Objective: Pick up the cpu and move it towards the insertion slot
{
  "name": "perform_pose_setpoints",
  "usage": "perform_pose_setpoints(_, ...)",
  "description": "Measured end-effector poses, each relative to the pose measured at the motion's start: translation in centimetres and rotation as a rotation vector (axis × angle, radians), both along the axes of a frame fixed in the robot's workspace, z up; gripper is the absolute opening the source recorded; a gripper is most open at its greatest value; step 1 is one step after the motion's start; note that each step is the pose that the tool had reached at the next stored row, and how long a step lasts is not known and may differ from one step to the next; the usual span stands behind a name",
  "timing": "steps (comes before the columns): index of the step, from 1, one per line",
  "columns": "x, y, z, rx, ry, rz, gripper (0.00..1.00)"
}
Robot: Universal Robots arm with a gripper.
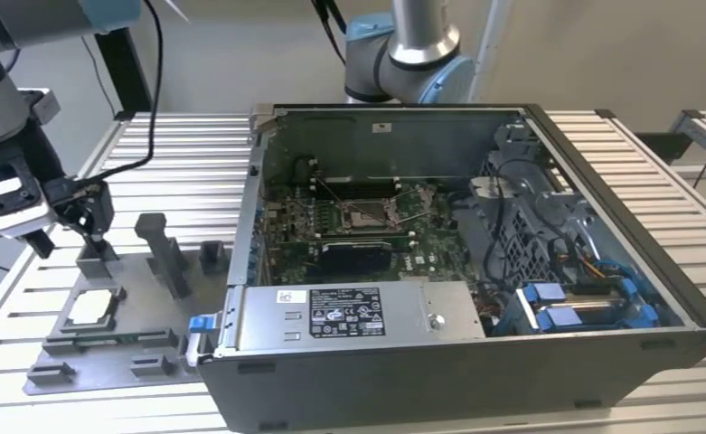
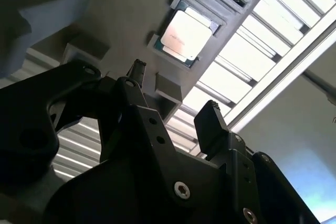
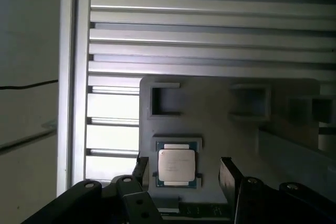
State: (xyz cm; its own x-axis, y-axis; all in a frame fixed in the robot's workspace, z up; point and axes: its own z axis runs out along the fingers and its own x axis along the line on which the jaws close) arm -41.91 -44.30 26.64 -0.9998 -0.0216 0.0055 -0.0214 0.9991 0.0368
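Slatted aluminium table [image 1: 190, 154] carries everything, and nearest in the exterior view, on that view's left, lies the grey fixture plate [image 1: 102, 360]. The cpu [image 1: 93, 308] sits flat in its square nest there, silvery top up. My gripper [image 1: 70, 244] hangs over the chip, apart from it, with its fingers [image 3: 229, 170] spread wide and nothing held between them. In the first wrist view they stand either side of the chip (lined up fairly well, I'd say). I judge the step in hand to be the approach for the pick, with the grasp not yet made. Taking hold would call for a straight descent and a gentle, square pinch on the thin edges, since the nest walls seem to leave little room. Farther off, toward the exterior view's right, the open computer case [image 1: 449, 384] holds the insertion slot [image 1: 371, 212], well apart from the chip.
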Motion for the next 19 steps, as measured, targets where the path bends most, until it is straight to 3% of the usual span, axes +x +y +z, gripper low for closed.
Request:
perform_pose_setpoints(3,0.00,-0.03,-0.55,-0.0001,0.0001,0.000,1.00)
perform_pose_setpoints(10,0.00,-0.61,-1.77,0.0000,0.0001,0.000,1.00)
perform_pose_setpoints(19,0.00,-2.29,-3.35,-0.0001,0.0013,0.000,1.00)
